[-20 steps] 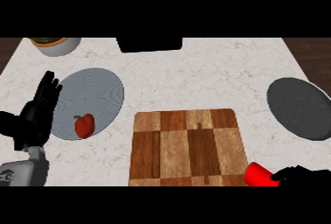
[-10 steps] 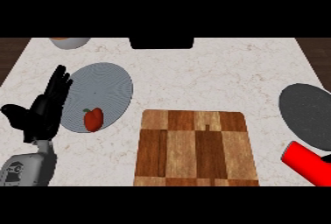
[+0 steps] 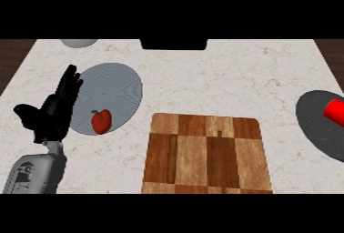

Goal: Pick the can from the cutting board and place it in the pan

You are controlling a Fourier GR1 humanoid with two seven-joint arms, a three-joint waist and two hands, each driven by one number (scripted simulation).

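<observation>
**Can in the Pan at the Right Edge; Left Hand Resting Open**

Head view. The surface [image 3: 222, 77] is a pale marbled top. The cutting board [image 3: 207, 154], in wooden checker pattern, lies at the middle of the near edge, with nothing on it. The pan [image 3: 322, 127], a dark grey disc, sits at the right edge of the surface and is partly cut by the view's border. The red can [image 3: 335, 109] lies on its side in the pan, tilted, and is also partly cut off at the right border.

The left hand [image 3: 57, 107] shows near the left edge of the surface, fingers straight and pointing to the far side, thumb spread outward, holding nothing. The grey forearm enters from the lower left corner. The hand overlaps the left rim of a grey plate [image 3: 118, 91]. A red pepper [image 3: 101, 121] with a green stem lies on the near part of that plate, just beside the hand.

At the far edge, a pale bowl [image 3: 79, 43] shows near the left corner and a black object [image 3: 173, 44] at the middle. The right hand is outside the view.
</observation>
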